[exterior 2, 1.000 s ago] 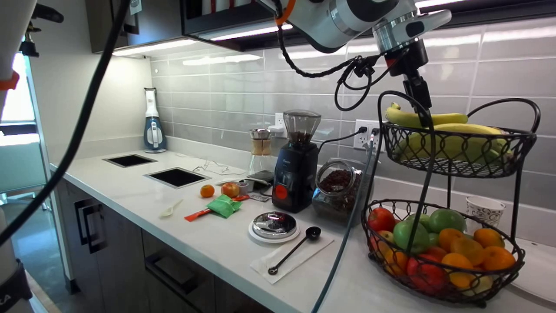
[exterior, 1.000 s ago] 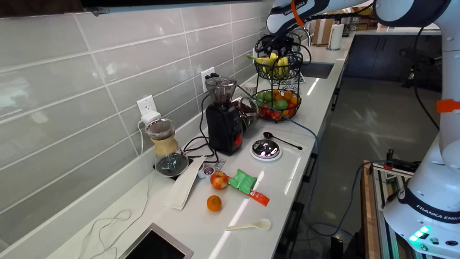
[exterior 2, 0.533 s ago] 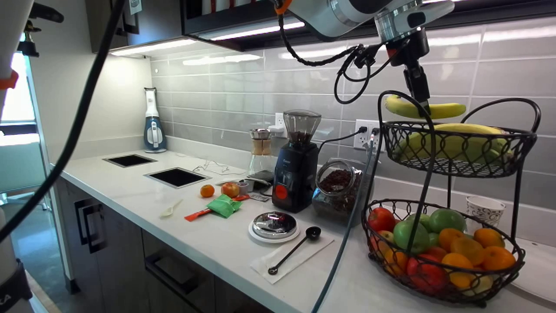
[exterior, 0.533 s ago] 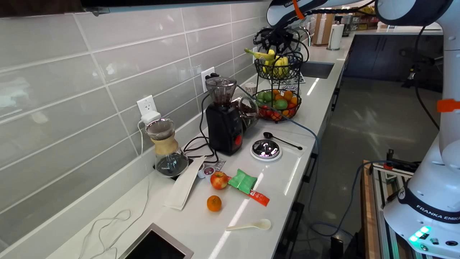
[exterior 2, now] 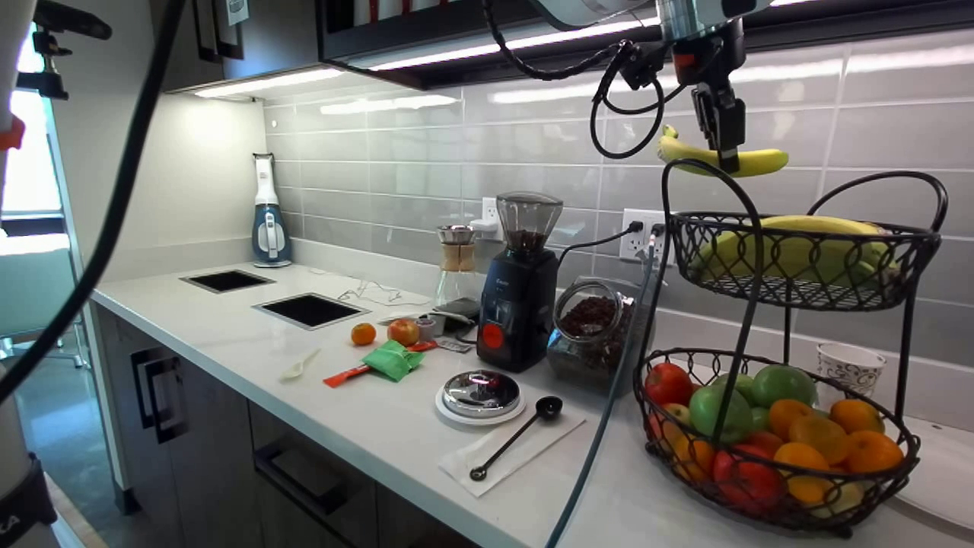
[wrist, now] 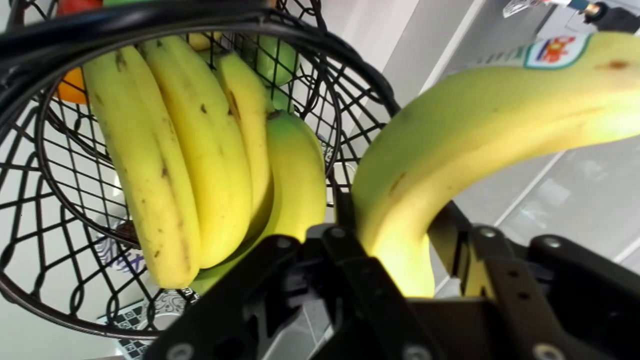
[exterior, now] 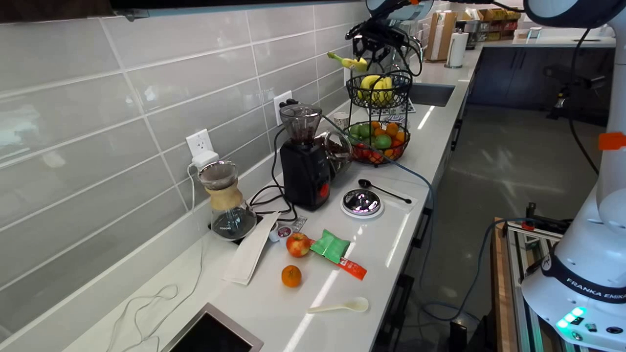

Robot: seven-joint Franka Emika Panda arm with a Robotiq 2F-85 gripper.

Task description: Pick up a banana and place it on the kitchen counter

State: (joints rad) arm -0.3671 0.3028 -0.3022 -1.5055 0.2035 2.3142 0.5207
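Note:
My gripper [exterior 2: 728, 160] is shut on a yellow-green banana [exterior 2: 763, 162] and holds it in the air above the fruit stand's upper basket. The held banana also shows in an exterior view [exterior: 356, 64], with the gripper [exterior: 375, 62] above it. In the wrist view the banana [wrist: 465, 120] lies between the gripper fingers [wrist: 397, 215] and curves up to the right; a sticker is on it. The white kitchen counter [exterior 2: 358, 411] runs along the grey tiled wall and also shows in an exterior view [exterior: 293, 325].
More bananas [exterior 2: 806, 255] lie in the wire upper basket [exterior 2: 806, 301]. Wire handles rise beside the held banana. The lower basket [exterior 2: 776, 525] holds mixed fruit. A black grinder [exterior 2: 517, 304], a glass jar [exterior 2: 586, 350], a chrome lid [exterior 2: 481, 393] and a green packet [exterior 2: 393, 360] stand on the counter.
My gripper has risen with the banana, lifting it from the upper basket to well above the rim. In an exterior view it has also shifted slightly left.

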